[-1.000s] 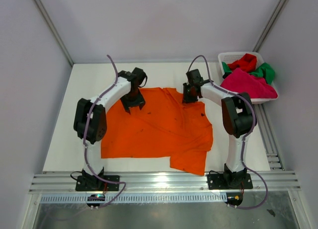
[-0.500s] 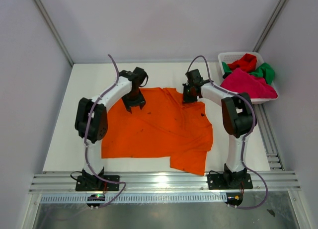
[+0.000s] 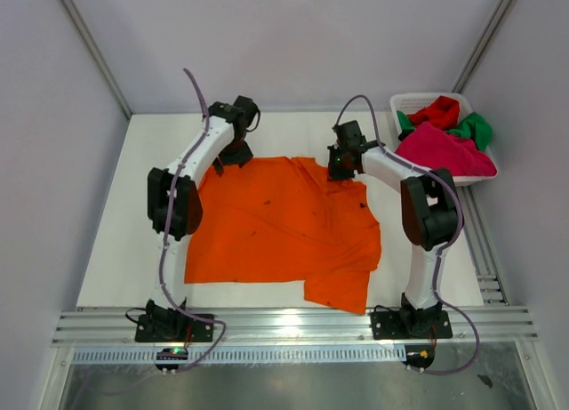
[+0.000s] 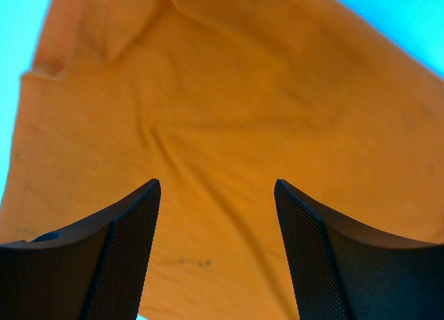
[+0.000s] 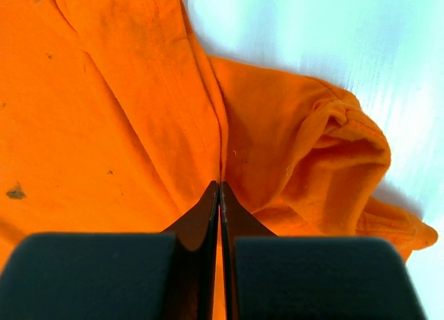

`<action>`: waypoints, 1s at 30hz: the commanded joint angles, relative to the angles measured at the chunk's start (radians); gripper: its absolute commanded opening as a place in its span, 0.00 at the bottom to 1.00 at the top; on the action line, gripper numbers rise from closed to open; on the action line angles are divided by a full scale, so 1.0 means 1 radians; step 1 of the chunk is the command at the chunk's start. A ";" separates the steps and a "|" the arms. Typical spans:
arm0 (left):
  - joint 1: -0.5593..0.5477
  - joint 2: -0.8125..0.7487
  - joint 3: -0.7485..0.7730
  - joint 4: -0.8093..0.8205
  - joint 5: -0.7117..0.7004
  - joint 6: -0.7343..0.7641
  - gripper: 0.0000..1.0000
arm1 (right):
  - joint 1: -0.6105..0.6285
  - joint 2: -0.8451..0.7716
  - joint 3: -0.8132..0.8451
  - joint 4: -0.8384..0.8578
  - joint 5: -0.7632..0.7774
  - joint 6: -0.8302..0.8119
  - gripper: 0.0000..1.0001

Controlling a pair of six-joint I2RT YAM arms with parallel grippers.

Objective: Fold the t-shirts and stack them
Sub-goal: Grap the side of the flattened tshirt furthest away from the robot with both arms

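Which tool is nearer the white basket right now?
Right. The right tool is at the orange t-shirt's far right edge, just left of the basket; the left tool is over the shirt's far left corner, farther away.

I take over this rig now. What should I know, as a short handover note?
Left gripper: open, over the far left part of the orange shirt, holding nothing.
Right gripper: shut, apparently pinching a crease at that shirt's far right edge.
Things: the orange shirt lies spread on the table. The red shirt, green shirt and pink shirt are heaped in the basket.
Done: one shirt laid out.
Left: fold it, then fold and stack the rest.
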 commanded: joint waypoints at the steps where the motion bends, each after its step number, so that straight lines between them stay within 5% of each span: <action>1: 0.102 0.040 0.052 -0.130 -0.109 -0.071 0.70 | 0.000 -0.082 -0.018 0.020 0.018 -0.014 0.03; 9: 0.234 0.104 0.115 -0.060 -0.103 -0.030 0.70 | 0.000 -0.101 -0.032 0.020 0.023 -0.017 0.03; 18: 0.256 0.146 0.089 0.179 -0.074 0.134 0.70 | 0.000 -0.107 -0.035 0.015 0.030 -0.023 0.03; 30: 0.337 0.198 0.086 0.250 -0.028 0.119 0.70 | 0.001 -0.135 -0.047 -0.008 0.049 -0.032 0.03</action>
